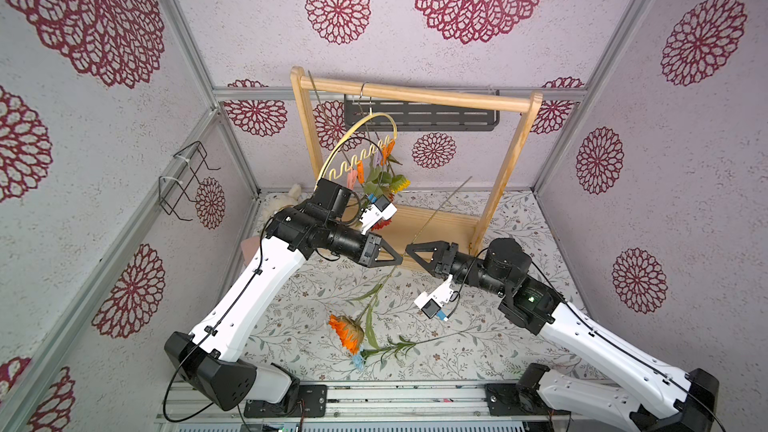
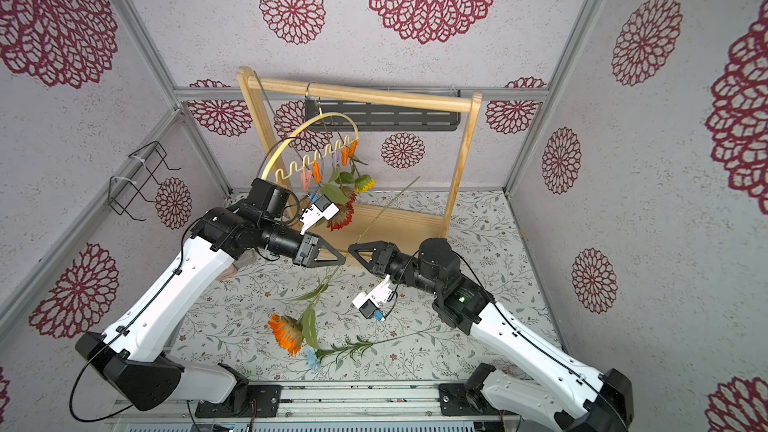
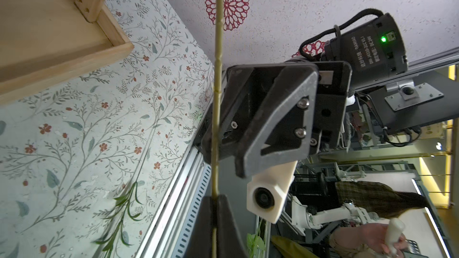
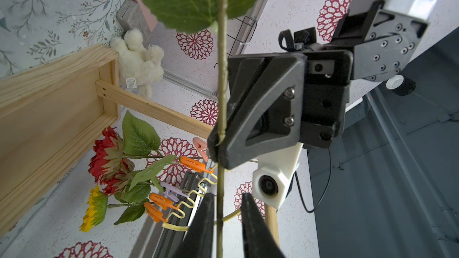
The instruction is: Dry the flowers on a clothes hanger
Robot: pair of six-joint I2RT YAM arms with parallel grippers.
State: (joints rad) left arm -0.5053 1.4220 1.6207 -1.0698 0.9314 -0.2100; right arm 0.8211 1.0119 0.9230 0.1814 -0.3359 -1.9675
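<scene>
Overhead, the left gripper (image 1: 400,261) and right gripper (image 1: 409,249) meet tip to tip, hiding the grip. The wrist views show the left clamped on the stem of the orange flower (image 1: 347,332), and the right's jaws apart around it. Red flowers (image 1: 381,224) pinned on the clothes hanger (image 1: 353,131) sit half behind the left wrist camera (image 1: 380,211).

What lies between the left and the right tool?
The orange flower's stem crosses there, gripped by the left tool, beside the open right tool; both top views show it.
</scene>
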